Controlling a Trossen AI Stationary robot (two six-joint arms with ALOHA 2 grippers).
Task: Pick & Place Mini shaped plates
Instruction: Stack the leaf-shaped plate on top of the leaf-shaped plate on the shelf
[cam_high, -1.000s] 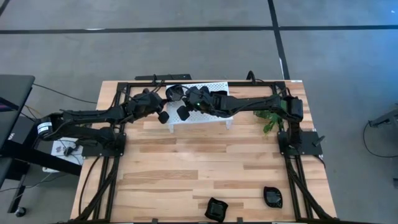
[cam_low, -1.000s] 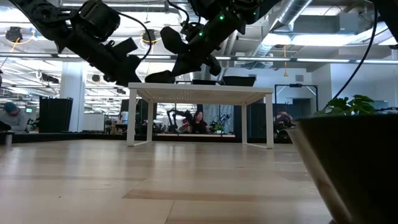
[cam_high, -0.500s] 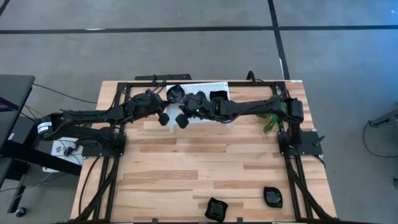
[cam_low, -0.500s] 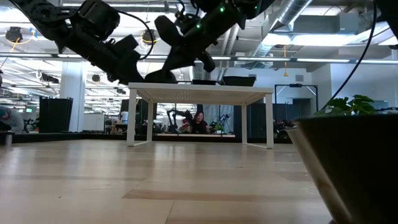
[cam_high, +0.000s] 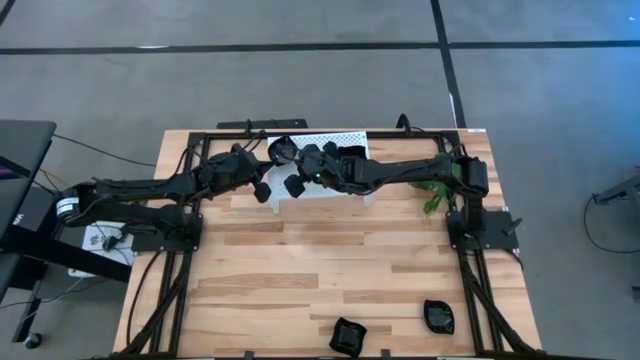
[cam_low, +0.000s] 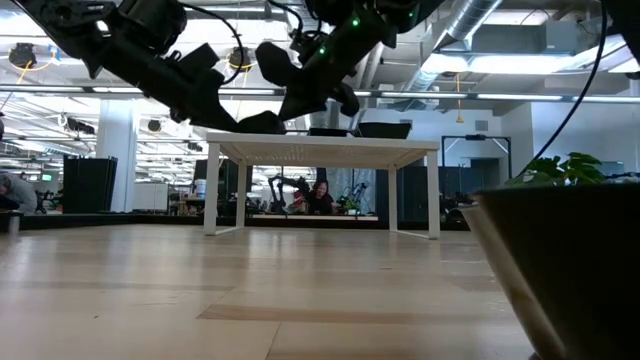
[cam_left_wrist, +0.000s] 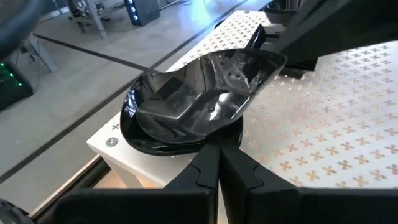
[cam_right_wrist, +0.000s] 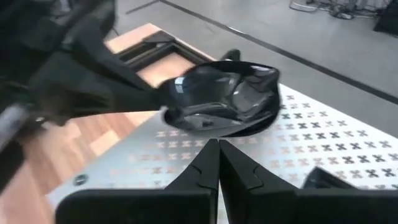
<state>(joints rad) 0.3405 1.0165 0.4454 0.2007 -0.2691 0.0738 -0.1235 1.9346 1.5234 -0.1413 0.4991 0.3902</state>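
Note:
Two glossy black mini plates (cam_left_wrist: 205, 93) are stacked on a corner of the white perforated rack (cam_left_wrist: 323, 124). The upper plate is tilted on the lower one (cam_left_wrist: 161, 142). In the high view this stack (cam_high: 283, 150) sits at the rack's left end, and another plate (cam_high: 350, 152) lies further right. My left gripper (cam_left_wrist: 218, 149) is shut, its tips at the stack's rim. My right gripper (cam_right_wrist: 218, 146) is shut too and points at the same stack (cam_right_wrist: 224, 99) from the opposite side. Both hang above the rack (cam_low: 320, 150) in the low view. My left gripper points its shut fingertips (cam_left_wrist: 211, 155) at the lower plate's rim (cam_left_wrist: 186, 149), slanting down from the table's left. I cannot tell whether they touch it. My right gripper's shut fingertips (cam_right_wrist: 211, 155) stand just short of the stack's rim (cam_right_wrist: 239, 132), and touch does not show.
Two more black plates (cam_high: 347, 337) (cam_high: 438, 317) lie on the wooden table near its near edge, and one fills the low view's right side (cam_low: 560, 270). A green plant (cam_high: 432, 192) stands right of the rack. The table's middle is bare wood. People sit far behind (cam_low: 320, 195).
My right gripper rose and swung a little toward the table's near-left, then came back to about where it was, still shut. My left gripper lifted slightly and edged toward the rack. The plates on the rack kept their places.

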